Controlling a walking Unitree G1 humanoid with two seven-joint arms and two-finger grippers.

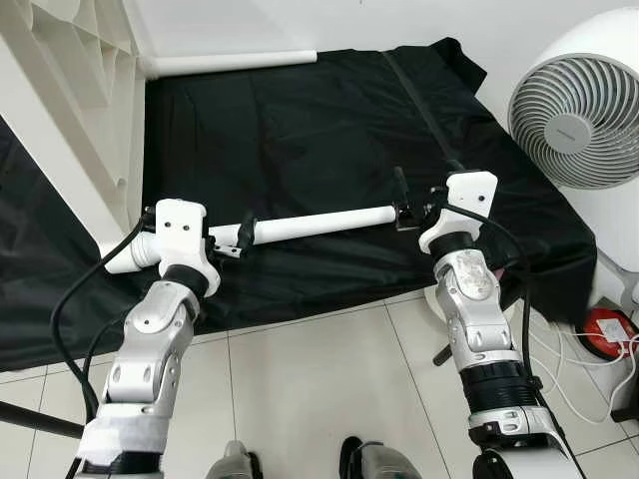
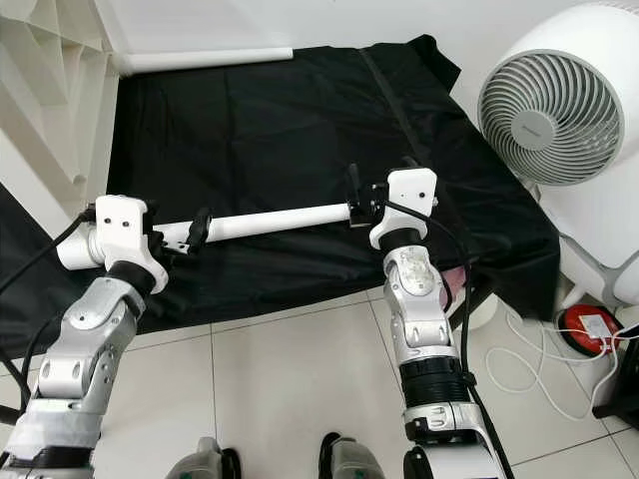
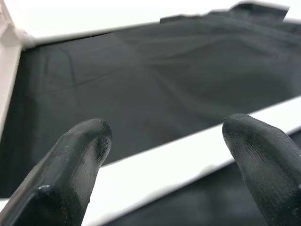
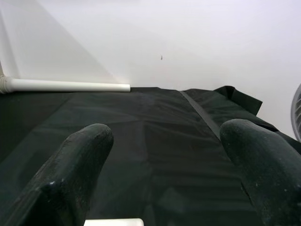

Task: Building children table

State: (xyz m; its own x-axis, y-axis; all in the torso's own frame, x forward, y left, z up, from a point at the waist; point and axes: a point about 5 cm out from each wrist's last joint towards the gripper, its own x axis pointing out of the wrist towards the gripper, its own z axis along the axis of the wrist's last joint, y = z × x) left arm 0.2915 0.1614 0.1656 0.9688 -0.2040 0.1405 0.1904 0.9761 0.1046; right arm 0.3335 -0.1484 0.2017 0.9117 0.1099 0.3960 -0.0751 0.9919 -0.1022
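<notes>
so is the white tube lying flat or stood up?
Lying roughly level: the white tube runs sideways above the black cloth, between the left gripper and right gripper.

Head stereo pair looks forward and down from above onto the black cloth [image 1: 300,130] and tiled floor [image 1: 319,389]; right eye is offset, same scene. Left wrist cam sits close behind the left gripper [image 3: 164,155], aimed low across the cloth, white tube [image 3: 188,165] crossing between the fingers. Right wrist cam looks along the right gripper [image 4: 164,155] across the cloth to the far wall [image 4: 188,37]. All four share the cloth.
</notes>
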